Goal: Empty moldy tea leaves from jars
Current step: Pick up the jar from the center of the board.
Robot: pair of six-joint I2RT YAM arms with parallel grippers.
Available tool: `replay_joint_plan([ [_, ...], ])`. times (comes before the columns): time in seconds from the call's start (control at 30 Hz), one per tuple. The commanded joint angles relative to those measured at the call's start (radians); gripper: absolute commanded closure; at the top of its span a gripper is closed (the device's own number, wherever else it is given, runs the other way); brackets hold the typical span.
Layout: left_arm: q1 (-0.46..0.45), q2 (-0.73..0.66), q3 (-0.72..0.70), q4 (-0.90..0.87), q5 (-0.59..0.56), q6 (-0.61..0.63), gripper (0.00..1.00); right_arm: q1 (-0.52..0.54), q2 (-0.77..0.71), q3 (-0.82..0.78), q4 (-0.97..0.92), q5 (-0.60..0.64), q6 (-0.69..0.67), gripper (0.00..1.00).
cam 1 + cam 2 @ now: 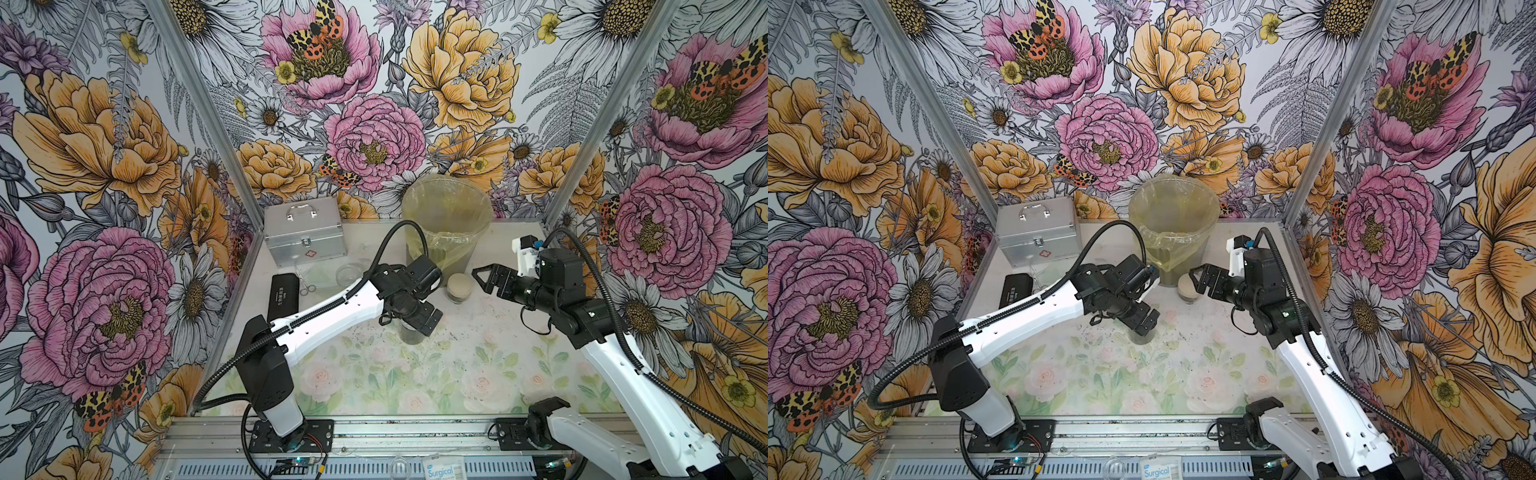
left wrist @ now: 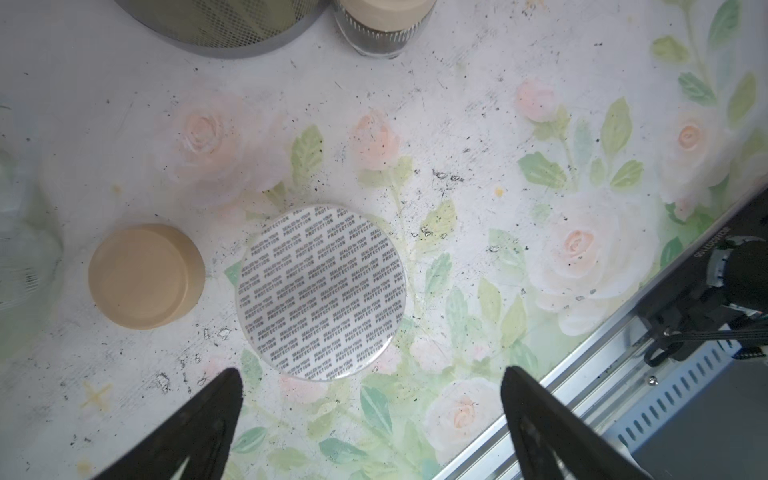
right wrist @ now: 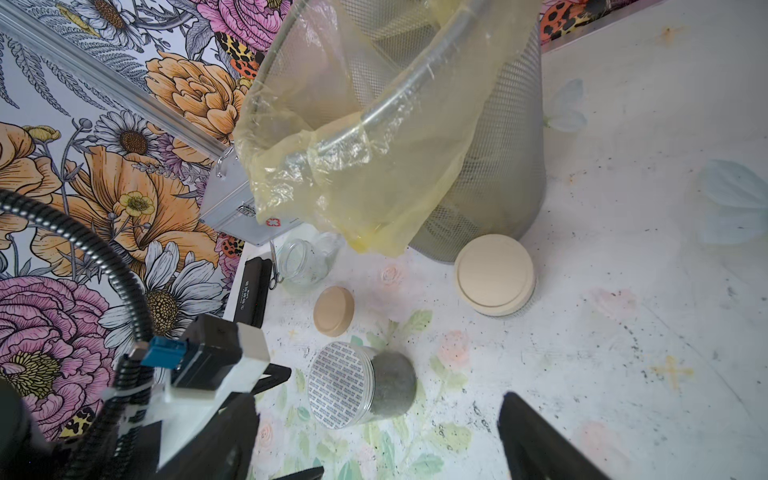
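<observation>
Floral tabletop [image 1: 457, 374], speckled with dark crumbs, carries everything. Nearest, the left tool [image 2: 370, 374] hangs above the upright sealed jar [image 2: 320, 291], jaws spread wide and empty. Dark tea leaves [image 3: 395, 382] fill that jar, and a loose tan lid [image 3: 333, 310] lies just beside it. Farther back, the right tool [image 1: 478, 280], jaws apart and holding nothing, points at the tan-lidded jar [image 1: 459, 286], which stands just beside the mesh bin [image 1: 440, 249]. An empty jar [image 3: 301, 262] sits near the silver case [image 1: 305, 232].

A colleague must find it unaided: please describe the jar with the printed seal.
From the mesh bin at the back, come forward to the left gripper; the jar stands directly below it, beside a loose tan lid. Unlike the tan-lidded jar by the bin, its top is a printed silver-white seal.
</observation>
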Motion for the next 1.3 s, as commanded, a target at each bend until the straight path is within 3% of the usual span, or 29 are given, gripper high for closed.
replay_joint_plan([
  [0.0,-0.003,0.015,-0.015,0.026,-0.039,-0.021,0.01,-0.004,0.014,0.022,0.001,-0.019,0.004,0.09],
  [0.17,0.017,0.025,-0.038,0.027,-0.156,-0.056,0.01,-0.004,0.017,0.024,0.001,-0.021,0.003,0.09],
  [0.43,0.021,0.08,-0.024,0.059,-0.029,-0.035,0.01,-0.004,0.027,0.027,0.001,-0.015,-0.002,0.09],
  [1.13,0.036,0.188,0.003,0.092,-0.073,-0.002,0.01,-0.003,0.042,0.039,0.002,-0.026,0.002,0.09],
  [1.27,0.036,0.188,-0.003,0.089,-0.075,-0.007,0.15,-0.004,0.045,0.036,0.002,-0.026,-0.001,0.09],
])
